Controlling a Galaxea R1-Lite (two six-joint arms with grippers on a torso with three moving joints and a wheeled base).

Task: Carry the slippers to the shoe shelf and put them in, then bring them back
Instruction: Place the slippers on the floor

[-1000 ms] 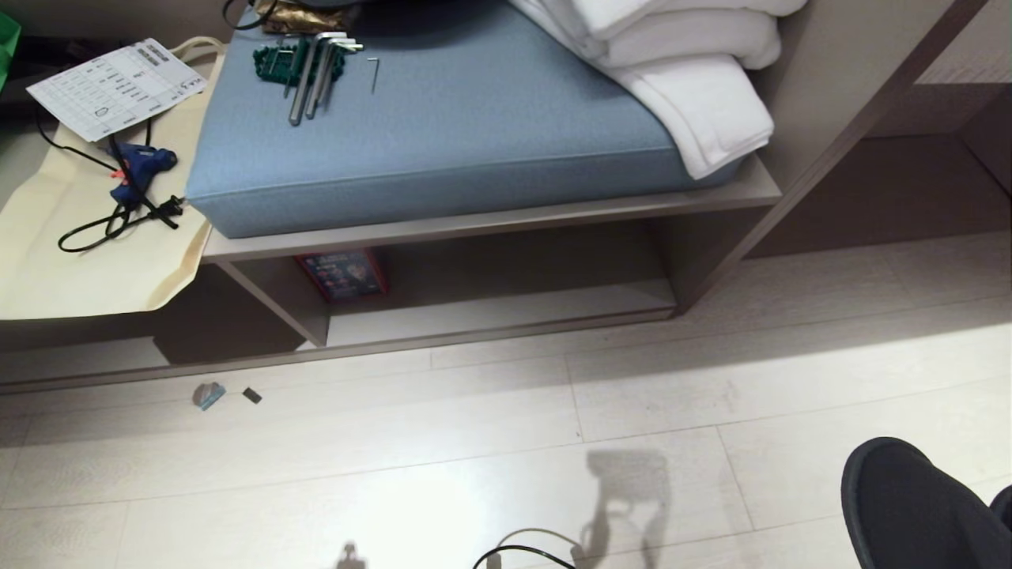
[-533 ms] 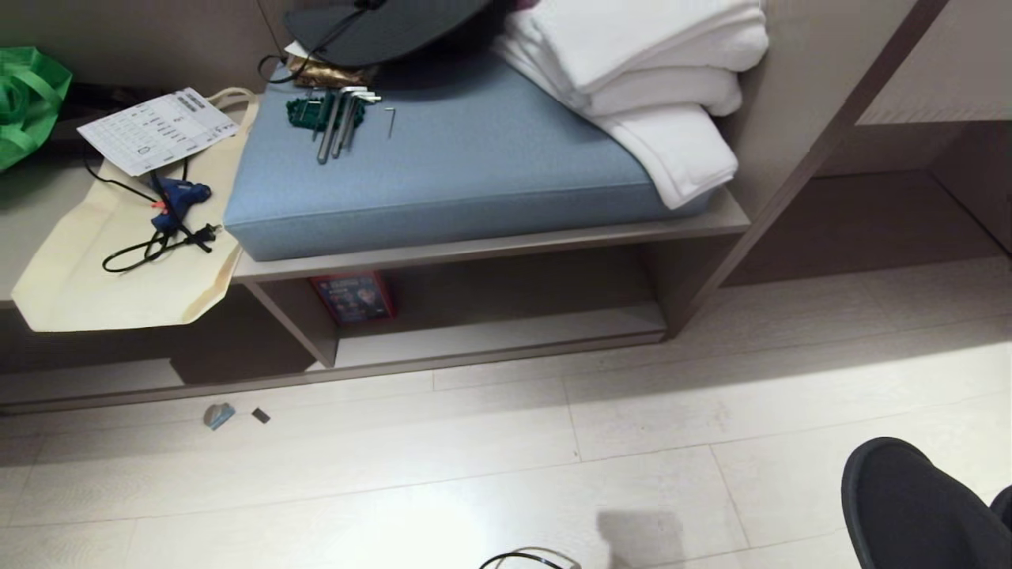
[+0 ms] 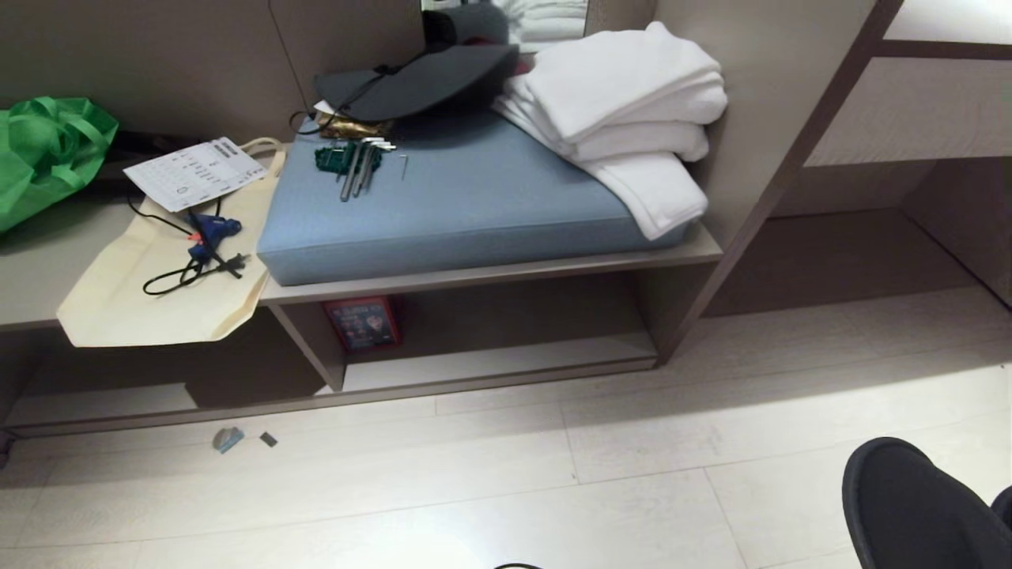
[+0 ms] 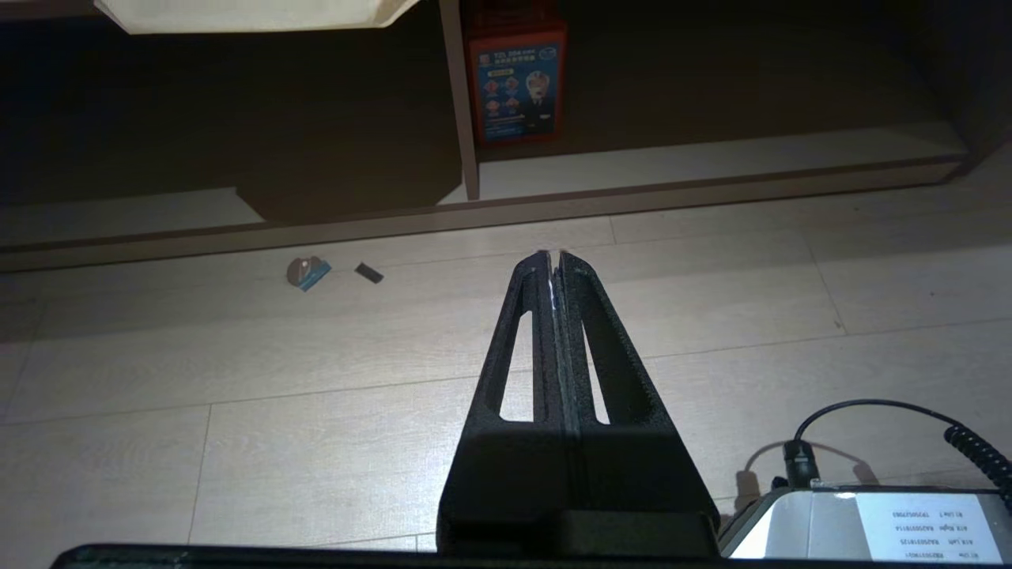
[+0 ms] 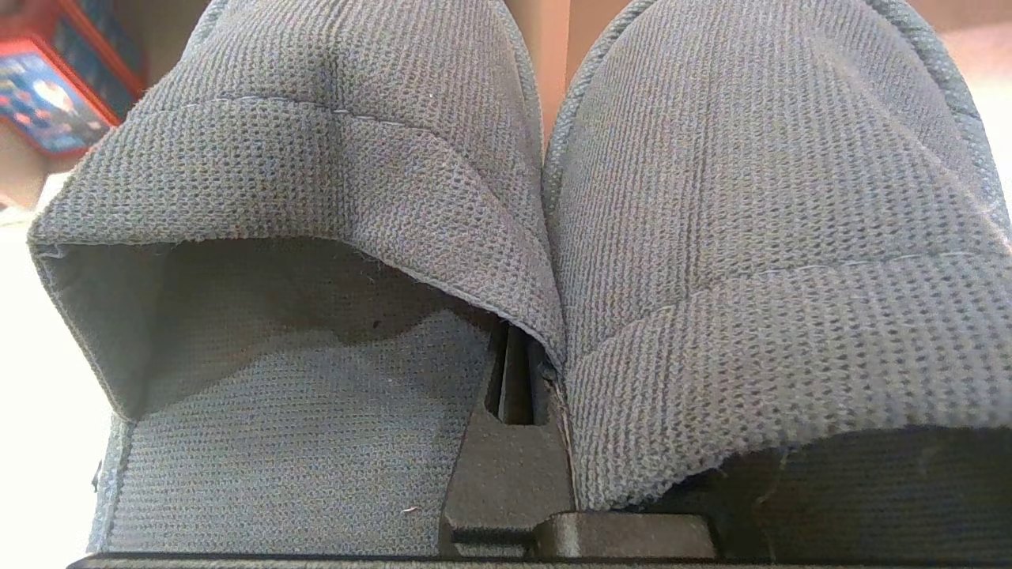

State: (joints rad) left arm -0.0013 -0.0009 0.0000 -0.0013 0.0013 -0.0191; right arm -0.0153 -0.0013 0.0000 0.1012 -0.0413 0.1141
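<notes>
The slippers, a grey-blue knitted pair, fill the right wrist view side by side, one (image 5: 316, 182) next to the other (image 5: 759, 237). My right gripper (image 5: 526, 379) is shut on them where their inner edges meet; its fingertips are hidden under the fabric. The shoe shelf (image 3: 514, 359) is the low wood-grain cubby under the blue seat cushion (image 3: 474, 205), straight ahead across the pale floor, and it also shows as the shoe shelf (image 4: 711, 158) in the left wrist view. My left gripper (image 4: 551, 257) hangs shut and empty above the floor in front of it.
A red box (image 3: 364, 322) stands at the cubby's left end. White towels (image 3: 624, 134), hex keys (image 3: 356, 162) and a black hat (image 3: 419, 79) lie on the cushion. A cream bag (image 3: 158, 300) overhangs the left cubby. Small scraps (image 3: 229, 438) lie on the floor.
The head camera has tilted upward, so the whole bench has slid down the picture and the wall, hat and green bag have come into view. The slippers stay gripped.
</notes>
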